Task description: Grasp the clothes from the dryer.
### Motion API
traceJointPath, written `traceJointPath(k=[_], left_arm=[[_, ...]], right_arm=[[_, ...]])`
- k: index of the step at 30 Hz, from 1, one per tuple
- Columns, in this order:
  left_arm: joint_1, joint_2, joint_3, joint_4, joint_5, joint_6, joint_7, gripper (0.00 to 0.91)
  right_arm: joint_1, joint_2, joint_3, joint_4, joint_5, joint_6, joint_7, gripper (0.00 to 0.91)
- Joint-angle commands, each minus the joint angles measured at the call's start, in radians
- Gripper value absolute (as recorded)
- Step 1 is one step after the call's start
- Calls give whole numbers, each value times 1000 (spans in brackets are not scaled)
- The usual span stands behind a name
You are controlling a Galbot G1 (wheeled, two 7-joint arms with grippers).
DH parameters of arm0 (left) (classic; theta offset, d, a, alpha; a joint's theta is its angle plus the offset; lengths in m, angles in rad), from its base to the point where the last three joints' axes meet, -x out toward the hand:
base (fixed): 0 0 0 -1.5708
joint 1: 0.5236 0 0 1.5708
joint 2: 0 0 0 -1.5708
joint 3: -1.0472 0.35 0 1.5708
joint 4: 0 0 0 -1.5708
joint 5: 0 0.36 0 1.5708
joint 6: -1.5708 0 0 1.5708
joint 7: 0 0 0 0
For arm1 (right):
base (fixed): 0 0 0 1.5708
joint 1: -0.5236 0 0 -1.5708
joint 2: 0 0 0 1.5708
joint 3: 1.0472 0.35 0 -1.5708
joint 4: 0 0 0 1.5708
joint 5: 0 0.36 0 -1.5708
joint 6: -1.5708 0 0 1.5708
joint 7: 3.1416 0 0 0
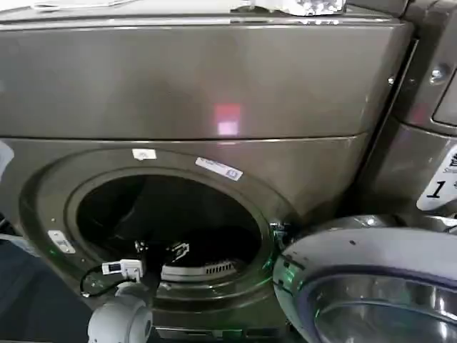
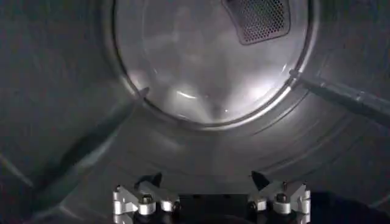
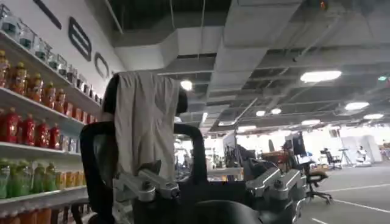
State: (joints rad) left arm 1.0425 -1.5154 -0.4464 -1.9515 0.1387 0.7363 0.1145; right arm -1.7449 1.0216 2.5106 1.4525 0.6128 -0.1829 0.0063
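Observation:
The grey dryer point(image 1: 200, 86) stands in front of me with its round opening uncovered. My left arm reaches up from below into the dark drum, and its gripper point(image 1: 158, 249) is inside the opening. In the left wrist view that gripper point(image 2: 206, 181) is open, with nothing between its widely spread fingers, facing the bare metal drum floor and the shiny back wall point(image 2: 207, 61). The clothes are out of view in the drum. My right gripper point(image 3: 204, 170) is open, holds nothing and points away into the room.
The dryer door point(image 1: 371, 286) hangs open at the lower right, close to the opening. A second machine point(image 1: 428, 143) stands to the right. Inside the drum are a vent grille point(image 2: 256, 18) and raised baffles point(image 2: 347, 97). Beyond the right gripper, beige fabric point(image 3: 146, 122) drapes a black chair.

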Motion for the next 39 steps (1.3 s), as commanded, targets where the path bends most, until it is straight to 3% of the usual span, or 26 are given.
traceJointPath(k=[1, 4, 6, 8, 11, 13, 19, 29, 39], left_arm=[[-210, 40, -25, 168, 796, -273, 884, 907], [-263, 37, -26, 185, 964, -431, 1057, 907], [-307, 33, -30, 221, 1075, -588, 1131, 907], [-333, 33, -39, 233, 1096, -653, 1232, 907], [-372, 33, -48, 275, 1094, -836, 1233, 907], [-404, 23, -60, 320, 1098, -1058, 1233, 907], [-459, 9, -16, 389, 1129, -1136, 1235, 907], [-493, 10, -3, 511, 1091, -1135, 1235, 907], [-504, 27, 22, 642, 893, -1095, 1235, 907]], right_arm=[[0, -5, 0, 4, 0, 2, 1, 907], [-2, -3, 0, 5, 0, 3, 1, 907], [-4, -2, 2, 2, 0, 5, 1, 907], [-7, -2, 6, -2, -1, 6, 0, 907], [-7, 1, 5, -1, -2, 6, 0, 907], [-6, 2, 3, -1, -2, 7, 0, 907], [-11, 0, 10, -2, -2, 11, -2, 907], [-3, -3, 0, -1, -3, 14, -5, 907], [26, -2, -40, 6, -4, 20, -7, 907]])
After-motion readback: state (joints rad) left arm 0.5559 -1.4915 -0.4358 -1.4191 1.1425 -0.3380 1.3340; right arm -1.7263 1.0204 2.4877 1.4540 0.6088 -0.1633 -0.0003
